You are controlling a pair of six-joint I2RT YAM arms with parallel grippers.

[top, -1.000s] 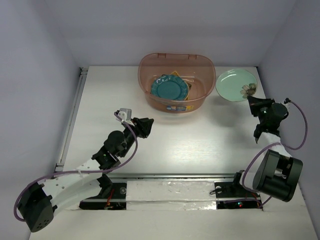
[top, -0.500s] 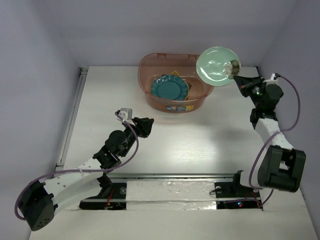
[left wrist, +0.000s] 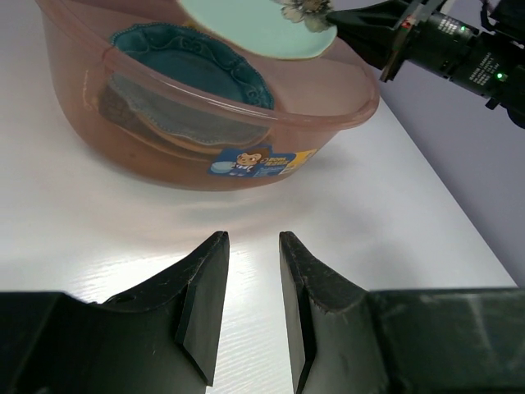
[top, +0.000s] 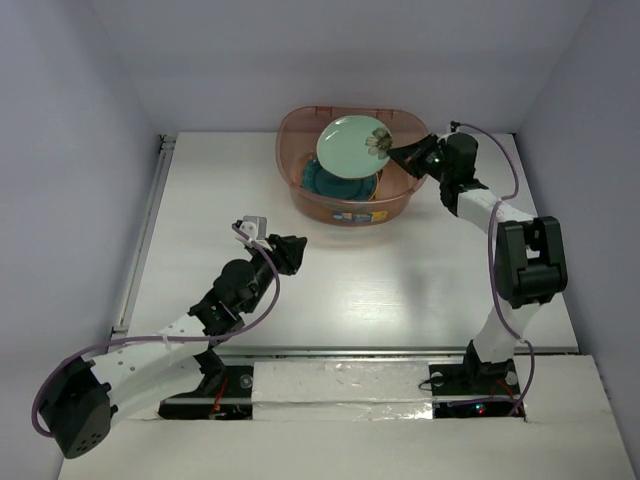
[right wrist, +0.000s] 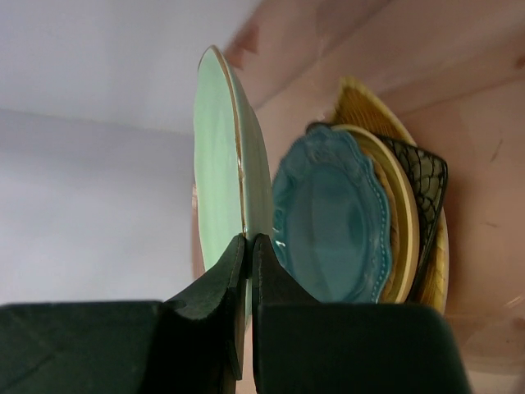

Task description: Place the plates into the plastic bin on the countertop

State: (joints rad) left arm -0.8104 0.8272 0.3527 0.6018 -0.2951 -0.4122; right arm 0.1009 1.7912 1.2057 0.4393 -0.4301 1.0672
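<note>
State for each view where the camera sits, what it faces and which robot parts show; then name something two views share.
Top external: above and behind the bases, looking down on the countertop; both arms show.
Left wrist: low over the countertop, facing the plastic bin side-on; the left gripper shows, open and empty.
Right wrist: beside the bin's rim, looking in along the pale green plate, pinched on edge by the right gripper.
Shared: the teal plate in the bin appears in all three.

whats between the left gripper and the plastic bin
Only bare white countertop; the left wrist view shows nothing standing between the open left gripper and the plastic bin's near wall.
</note>
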